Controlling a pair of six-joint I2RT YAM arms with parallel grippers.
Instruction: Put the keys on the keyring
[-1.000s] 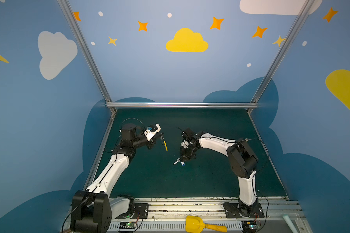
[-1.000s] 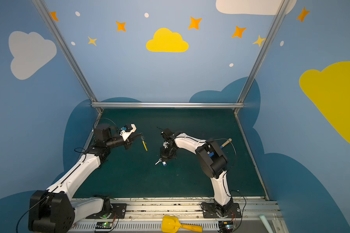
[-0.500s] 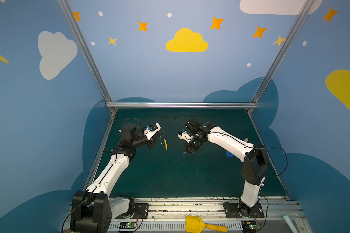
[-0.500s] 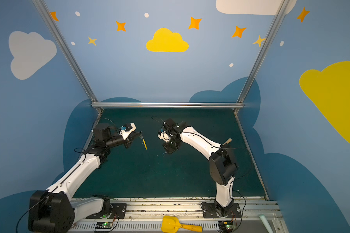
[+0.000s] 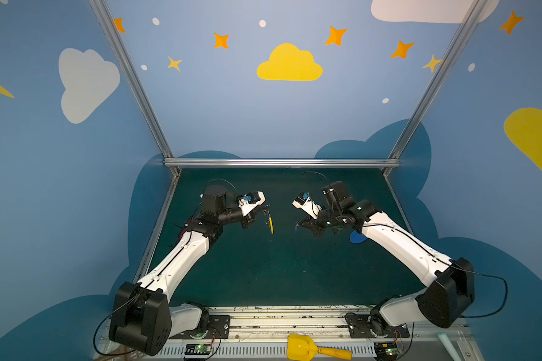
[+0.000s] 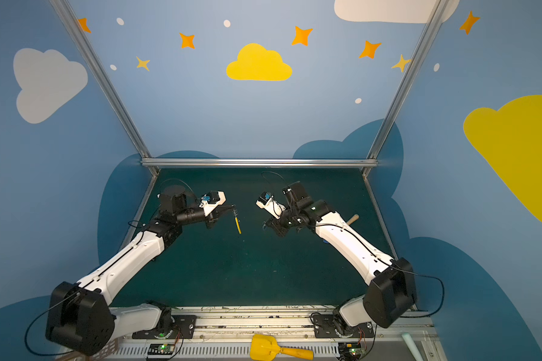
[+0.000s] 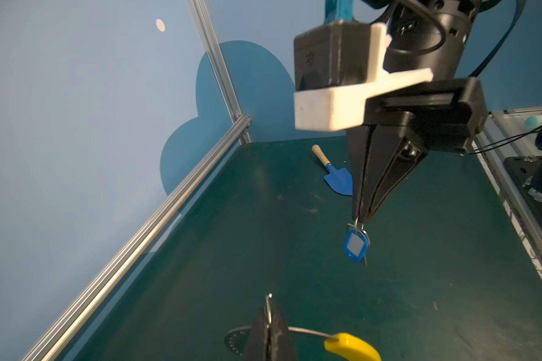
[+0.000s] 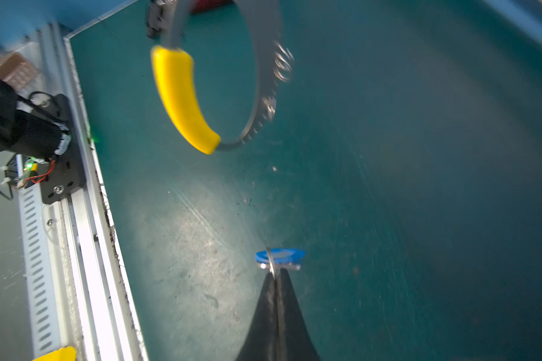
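The keyring (image 7: 351, 346) is a flat grey hoop with a yellow sleeve. My left gripper (image 7: 269, 312) is shut on its rim and holds it edge-up above the green table. It shows as a thin yellow strip in both top views (image 5: 271, 225) (image 6: 237, 225), just off the left gripper (image 5: 264, 211). My right gripper (image 8: 276, 274) is shut on the small ring of the keys (image 8: 279, 256). The blue tag (image 7: 355, 245) and key hang from the right gripper (image 7: 360, 218) in mid-air. The two grippers face each other with a gap between keys and keyring (image 8: 182, 93).
A blue toy shovel (image 7: 337, 179) with a wooden handle lies on the table behind the right arm, partly hidden in a top view (image 5: 357, 238). A yellow scoop (image 5: 307, 349) rests on the front rail. Aluminium frame bars (image 5: 279, 162) edge the table.
The right arm has risen from the table with the keys and swung its elbow outward, so its gripper now points at the keyring. The left arm has moved a little to the right with the keyring.
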